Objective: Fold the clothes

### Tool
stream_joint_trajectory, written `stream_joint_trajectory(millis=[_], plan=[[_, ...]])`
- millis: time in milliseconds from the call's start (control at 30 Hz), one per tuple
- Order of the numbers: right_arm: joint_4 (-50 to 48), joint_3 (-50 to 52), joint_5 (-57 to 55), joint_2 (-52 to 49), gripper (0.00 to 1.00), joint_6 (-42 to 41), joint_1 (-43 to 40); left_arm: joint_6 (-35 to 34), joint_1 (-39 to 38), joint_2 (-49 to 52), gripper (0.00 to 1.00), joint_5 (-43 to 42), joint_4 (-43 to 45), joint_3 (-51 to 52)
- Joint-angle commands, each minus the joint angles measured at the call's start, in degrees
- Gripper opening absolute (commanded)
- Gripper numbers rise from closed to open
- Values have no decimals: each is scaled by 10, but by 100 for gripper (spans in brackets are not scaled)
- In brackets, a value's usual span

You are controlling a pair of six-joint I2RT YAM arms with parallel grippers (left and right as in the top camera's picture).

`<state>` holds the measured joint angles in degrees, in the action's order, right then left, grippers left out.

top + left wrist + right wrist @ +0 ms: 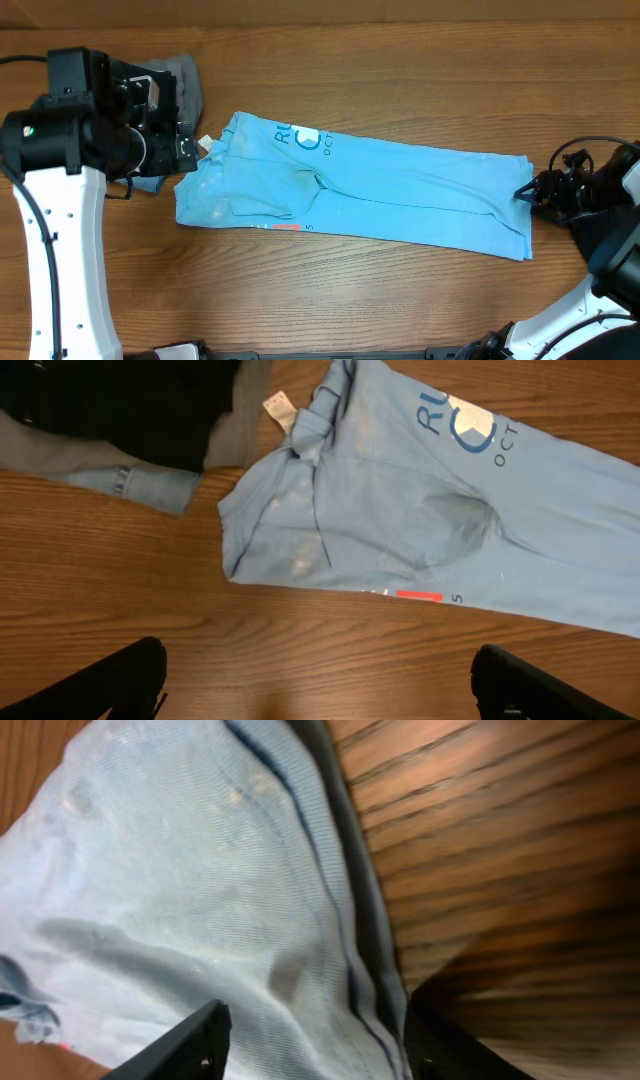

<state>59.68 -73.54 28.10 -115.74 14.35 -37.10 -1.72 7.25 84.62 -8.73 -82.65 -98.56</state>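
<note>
My left gripper (318, 685) hangs wide open, empty. The right gripper (315, 1045) straddles the hem of the sky-blue printed shirt (400, 190), unpinched. I'd close squarely, catching all layers.

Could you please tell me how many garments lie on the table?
4: a blue shirt across the middle; a black piece, a grey piece and a denim piece heaped beside its collar; others possibly hidden.

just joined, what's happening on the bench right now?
Two arms are folding clothes. The light-blue shirt lies on the table, folded lengthwise into a long strip. The left gripper hangs open near the collar end, holding nothing, beside a pile of black, grey and denim pieces. The right gripper straddles the hem end; whether it grips is unclear.
</note>
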Motion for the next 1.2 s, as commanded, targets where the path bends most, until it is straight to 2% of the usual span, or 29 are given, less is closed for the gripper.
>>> stream_joint_trajectory(millis=[0, 167, 467, 533, 600, 667, 833, 1000, 1167], plan=[[-2, 9, 7, -38, 57, 25, 5, -15, 2, -2, 100, 19, 1, -10], [10, 10, 34, -38, 48, 55, 5, -15, 2, 1, 100, 19, 2, -10], [17, 28, 79, -38, 30, 54, 5, -15, 2, 2, 100, 19, 5, -10], [23, 27, 80, -38, 22, 56, 5, -15, 2, 2, 100, 19, 6, -10], [25, 23, 81, -37, 9, 56, 5, -15, 2, 2, 100, 19, 6, -10], [32, 11, 82, -37, 4, 54, 5, -15, 2, 2, 100, 19, 6, -10], [67, -52, 73, -27, 4, 49, 5, -15, 2, 4, 100, 19, 6, -10], [72, -118, -12, 7, 4, -36, 5, -15, 2, 4, 100, 19, 6, -10], [75, -140, -43, 46, 4, -58, 8, -15, 2, 4, 100, 19, 6, -10]])
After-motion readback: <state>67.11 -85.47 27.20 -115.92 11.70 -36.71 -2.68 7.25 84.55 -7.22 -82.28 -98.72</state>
